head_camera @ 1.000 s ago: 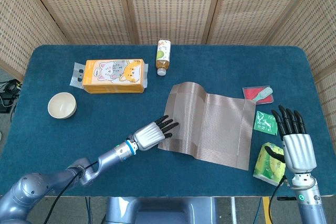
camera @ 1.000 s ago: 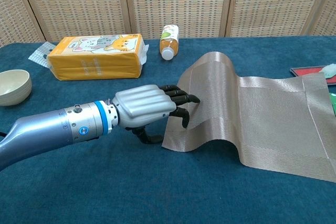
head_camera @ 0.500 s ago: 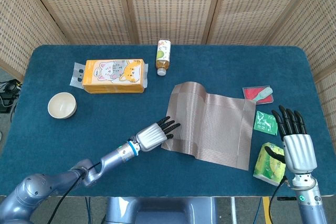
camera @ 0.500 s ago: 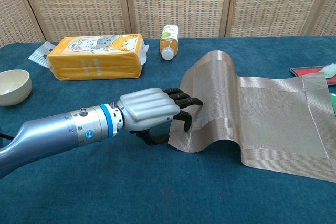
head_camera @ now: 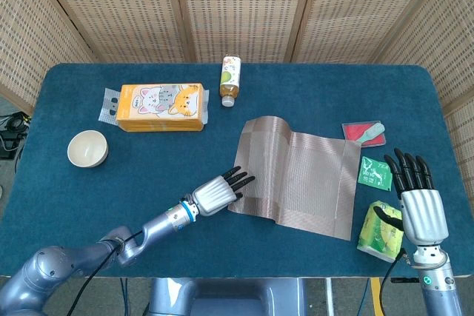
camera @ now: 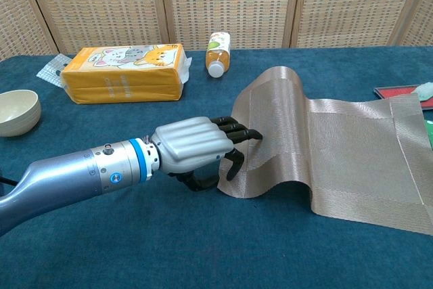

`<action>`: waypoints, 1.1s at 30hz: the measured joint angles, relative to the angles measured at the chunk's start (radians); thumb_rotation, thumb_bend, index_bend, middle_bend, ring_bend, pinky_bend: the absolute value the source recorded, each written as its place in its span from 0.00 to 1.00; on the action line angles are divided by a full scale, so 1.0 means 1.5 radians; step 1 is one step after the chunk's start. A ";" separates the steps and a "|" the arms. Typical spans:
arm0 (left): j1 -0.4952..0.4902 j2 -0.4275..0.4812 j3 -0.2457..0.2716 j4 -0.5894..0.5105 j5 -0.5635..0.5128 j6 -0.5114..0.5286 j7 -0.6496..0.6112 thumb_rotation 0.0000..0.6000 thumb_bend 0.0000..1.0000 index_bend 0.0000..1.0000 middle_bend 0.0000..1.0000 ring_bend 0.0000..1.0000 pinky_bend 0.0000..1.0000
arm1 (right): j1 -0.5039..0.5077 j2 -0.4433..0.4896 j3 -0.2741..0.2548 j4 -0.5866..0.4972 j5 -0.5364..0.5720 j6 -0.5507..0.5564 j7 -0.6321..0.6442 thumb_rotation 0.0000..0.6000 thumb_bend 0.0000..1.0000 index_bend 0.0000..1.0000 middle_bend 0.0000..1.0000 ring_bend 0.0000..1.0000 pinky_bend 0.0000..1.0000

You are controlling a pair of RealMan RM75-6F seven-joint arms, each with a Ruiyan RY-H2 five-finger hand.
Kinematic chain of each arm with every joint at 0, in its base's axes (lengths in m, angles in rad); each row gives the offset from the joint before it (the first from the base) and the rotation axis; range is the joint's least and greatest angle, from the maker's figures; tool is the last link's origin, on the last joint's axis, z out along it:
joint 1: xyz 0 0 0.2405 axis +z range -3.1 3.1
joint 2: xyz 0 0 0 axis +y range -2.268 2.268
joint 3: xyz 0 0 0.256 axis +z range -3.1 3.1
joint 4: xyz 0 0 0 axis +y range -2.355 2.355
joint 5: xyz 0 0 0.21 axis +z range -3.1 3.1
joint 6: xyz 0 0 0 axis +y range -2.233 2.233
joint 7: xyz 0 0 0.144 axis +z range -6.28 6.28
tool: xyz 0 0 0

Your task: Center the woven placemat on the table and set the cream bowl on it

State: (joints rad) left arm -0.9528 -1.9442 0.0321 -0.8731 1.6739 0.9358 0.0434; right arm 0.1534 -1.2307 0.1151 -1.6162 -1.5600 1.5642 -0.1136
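Note:
The woven placemat (head_camera: 304, 175) (camera: 338, 147) lies right of the table's middle, its left part humped up in a ridge. My left hand (head_camera: 218, 192) (camera: 196, 147) is at the mat's near left corner, fingers laid over the edge and thumb curled underneath, closing to pinch it. The cream bowl (head_camera: 87, 148) (camera: 17, 112) stands upright and empty at the far left, well apart from the mat. Only the head view shows my right hand (head_camera: 418, 209), which hovers by the near right edge with its fingers spread and holds nothing.
An orange tissue pack (head_camera: 161, 106) (camera: 122, 72) and a bottle (head_camera: 230, 79) (camera: 218, 52) on its side lie at the back. Right of the mat are a red packet (head_camera: 363, 132), a green sachet (head_camera: 375, 173) and a green pack (head_camera: 381, 231) beside my right hand.
My left hand has moved slightly right, and the mat's near left corner went with it, tightening the hump. The right hand and the bowl stayed put.

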 measured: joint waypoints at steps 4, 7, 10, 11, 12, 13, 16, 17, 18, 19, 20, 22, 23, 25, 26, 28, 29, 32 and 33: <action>0.000 0.000 -0.001 -0.003 -0.002 0.001 0.000 1.00 0.52 0.49 0.00 0.00 0.00 | -0.001 0.001 0.000 -0.001 -0.001 0.000 0.001 1.00 0.00 0.00 0.00 0.00 0.00; 0.001 -0.001 -0.003 -0.003 -0.004 0.001 0.002 1.00 0.52 0.50 0.00 0.00 0.00 | -0.001 0.002 0.000 -0.002 -0.003 0.001 0.003 1.00 0.00 0.00 0.00 0.00 0.00; 0.001 -0.002 -0.005 -0.002 -0.007 -0.001 0.005 1.00 0.52 0.51 0.00 0.00 0.00 | -0.001 0.003 0.000 -0.003 -0.004 0.002 0.005 1.00 0.00 0.00 0.00 0.00 0.00; 0.001 -0.003 -0.005 -0.003 -0.009 -0.002 0.006 1.00 0.52 0.52 0.00 0.00 0.00 | -0.002 0.003 0.000 -0.004 -0.005 0.002 0.005 1.00 0.00 0.00 0.00 0.00 0.00; 0.001 -0.003 -0.006 -0.003 -0.011 -0.003 0.006 1.00 0.52 0.52 0.00 0.00 0.00 | -0.002 0.003 0.000 -0.004 -0.005 0.002 0.005 1.00 0.00 0.00 0.00 0.00 0.00; 0.001 -0.004 -0.008 -0.003 -0.012 -0.004 0.005 1.00 0.52 0.53 0.00 0.00 0.00 | -0.002 0.004 0.000 -0.005 -0.006 0.002 0.006 1.00 0.00 0.00 0.00 0.00 0.00; 0.001 -0.005 -0.011 -0.004 -0.016 -0.005 0.004 1.00 0.53 0.54 0.00 0.00 0.00 | -0.002 0.004 0.000 -0.005 -0.006 0.002 0.007 1.00 0.00 0.00 0.00 0.00 0.00; 0.001 -0.006 -0.013 -0.004 -0.017 -0.004 0.003 1.00 0.53 0.56 0.00 0.00 0.00 | -0.002 0.005 0.000 -0.005 -0.006 0.003 0.008 1.00 0.00 0.00 0.00 0.00 0.00; 0.001 -0.007 -0.014 -0.005 -0.019 -0.004 0.002 1.00 0.53 0.56 0.00 0.00 0.00 | -0.002 0.005 0.001 -0.005 -0.007 0.003 0.008 1.00 0.00 0.00 0.00 0.00 0.00; 0.001 -0.008 -0.016 -0.004 -0.020 -0.003 0.001 1.00 0.53 0.57 0.00 0.00 0.00 | -0.002 0.005 0.001 -0.006 -0.007 0.003 0.009 1.00 0.00 0.00 0.00 0.00 0.00; 0.001 -0.009 -0.018 -0.003 -0.022 -0.004 0.001 1.00 0.53 0.58 0.00 0.00 0.00 | -0.003 0.006 0.001 -0.006 -0.007 0.003 0.009 1.00 0.00 0.00 0.00 0.00 0.00; 0.000 -0.011 -0.019 -0.002 -0.023 -0.005 0.003 1.00 0.53 0.59 0.00 0.00 0.00 | -0.003 0.006 0.001 -0.007 -0.007 0.004 0.011 1.00 0.00 0.00 0.00 0.00 0.00; 0.000 -0.013 -0.020 -0.001 -0.024 -0.005 0.005 1.00 0.53 0.60 0.00 0.00 0.00 | -0.003 0.007 0.001 -0.008 -0.008 0.004 0.011 1.00 0.00 0.00 0.00 0.00 0.00; -0.001 -0.016 -0.022 0.001 -0.026 -0.006 0.008 1.00 0.53 0.63 0.00 0.00 0.00 | -0.004 0.008 0.001 -0.009 -0.008 0.005 0.013 1.00 0.00 0.00 0.00 0.00 0.00; -0.001 -0.017 -0.023 0.001 -0.027 -0.007 0.009 1.00 0.53 0.65 0.00 0.00 0.00 | -0.004 0.008 0.002 -0.009 -0.009 0.005 0.014 1.00 0.00 0.00 0.00 0.00 0.00; -0.001 -0.018 -0.025 0.001 -0.029 -0.007 0.009 1.00 0.54 0.69 0.00 0.00 0.00 | -0.004 0.009 0.002 -0.009 -0.009 0.005 0.014 1.00 0.00 0.00 0.00 0.00 0.00; -0.002 -0.019 -0.026 0.001 -0.030 -0.006 0.009 1.00 0.53 0.71 0.00 0.00 0.00 | -0.004 0.009 0.002 -0.009 -0.009 0.005 0.015 1.00 0.00 0.00 0.00 0.00 0.00; -0.002 -0.018 -0.027 -0.001 -0.032 -0.006 0.009 1.00 0.53 0.74 0.00 0.00 0.00 | -0.004 0.009 0.002 -0.009 -0.010 0.005 0.015 1.00 0.00 0.00 0.00 0.00 0.00; -0.002 -0.018 -0.028 -0.002 -0.032 -0.006 0.009 1.00 0.53 0.74 0.00 0.00 0.00 | -0.004 0.009 0.002 -0.009 -0.010 0.005 0.015 1.00 0.00 0.00 0.00 0.00 0.00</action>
State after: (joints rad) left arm -0.9552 -1.9711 -0.0098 -0.8758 1.6258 0.9275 0.0568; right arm 0.1472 -1.2167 0.1178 -1.6294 -1.5749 1.5718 -0.0909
